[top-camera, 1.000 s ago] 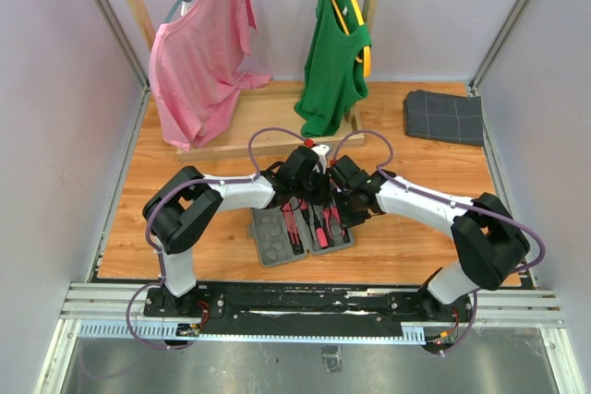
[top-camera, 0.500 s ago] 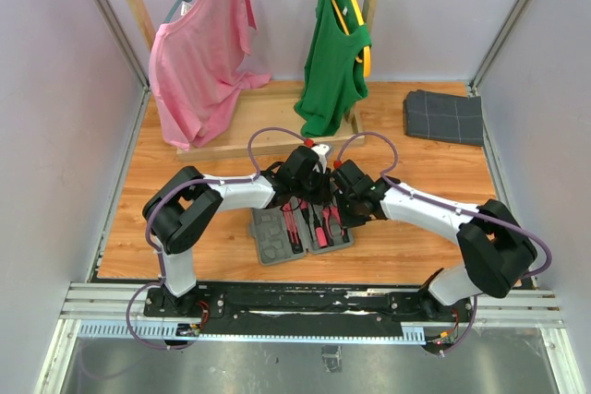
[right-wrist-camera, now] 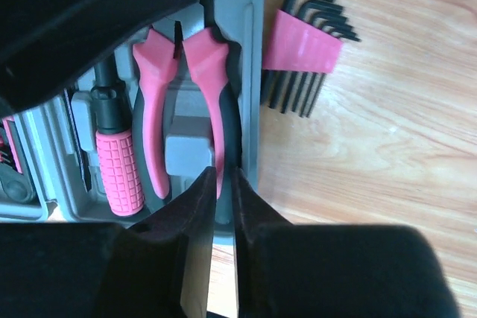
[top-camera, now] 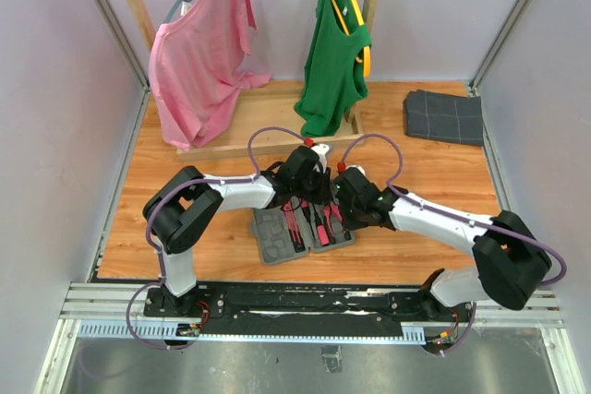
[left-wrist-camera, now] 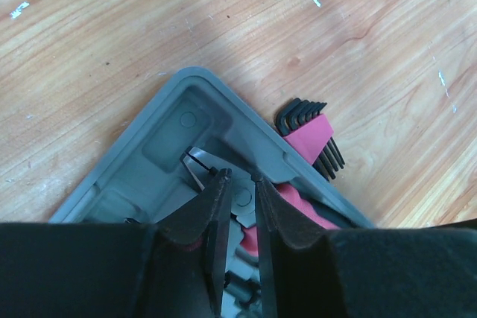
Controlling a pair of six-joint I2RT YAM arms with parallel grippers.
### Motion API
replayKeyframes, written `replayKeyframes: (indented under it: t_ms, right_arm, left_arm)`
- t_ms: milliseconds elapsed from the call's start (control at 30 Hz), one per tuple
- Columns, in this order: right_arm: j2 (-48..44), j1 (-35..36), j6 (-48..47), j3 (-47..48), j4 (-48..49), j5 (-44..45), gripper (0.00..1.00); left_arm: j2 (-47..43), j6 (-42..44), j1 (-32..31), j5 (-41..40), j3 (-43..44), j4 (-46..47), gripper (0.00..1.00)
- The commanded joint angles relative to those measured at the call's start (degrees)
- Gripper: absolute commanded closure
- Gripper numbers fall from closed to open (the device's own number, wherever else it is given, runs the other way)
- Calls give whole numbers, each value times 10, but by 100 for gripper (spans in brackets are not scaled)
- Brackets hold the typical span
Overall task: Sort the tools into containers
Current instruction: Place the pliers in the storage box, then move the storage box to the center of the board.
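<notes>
The grey tool case (top-camera: 277, 239) lies open on the wood floor with several pink-and-black tools in its recesses. Pink-handled pliers (right-wrist-camera: 153, 117) rest in the case beside a pink-gripped screwdriver (right-wrist-camera: 119, 173). My right gripper (right-wrist-camera: 221, 173) is slightly open just above the end of the pliers' right handle. My left gripper (left-wrist-camera: 240, 178) hovers at the pliers' head (left-wrist-camera: 195, 167), its jaws a narrow slit apart; whether they pinch it does not show. A pink holder of black hex keys (right-wrist-camera: 302, 42) lies on the wood just outside the case. Both grippers (top-camera: 323, 193) meet over the case's far end.
A wooden clothes rack (top-camera: 268, 131) with a pink shirt (top-camera: 199, 53) and a green top (top-camera: 334, 53) stands behind the case. A dark grey folded cloth (top-camera: 445, 115) lies at the back right. A small white-and-red piece (top-camera: 319, 148) sits beside the rack base.
My right arm has stretched out, its elbow swinging right, while its gripper stays at the case. The left arm has not moved.
</notes>
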Motion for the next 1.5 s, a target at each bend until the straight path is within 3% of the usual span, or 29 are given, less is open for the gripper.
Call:
replayKeyframes:
  t_ms: [0,267,400,700,1033,1267,1467]
  right_arm:
    - [-55,4,-31,-20,-38,66,83]
    - [-148,3,-12,-45,-22,113,68]
    - [-156,-8,-1,-47,-22,129,62]
    - [-84,-39,19,-19,-21,136,58]
    - [0,-71,-51,2,29,54,52]
    - [33,-76,-90,21,48,17,40]
    - [51,-78,-105,33,60,-13,34]
  left_arm:
    - [12,5,-6,8,6,-4,76]
    - [-26,5,-6,-7,-24,28,74]
    - [-64,3,-6,-29,-56,62,68]
    - [-181,-5,-4,-116,-148,137,54]
    - [-232,-35,31,-155,-191,152,51]
    - [-272,-21,40,-226,-193,106,50]
    - [-336,-27,40,-238,-242,73,49]
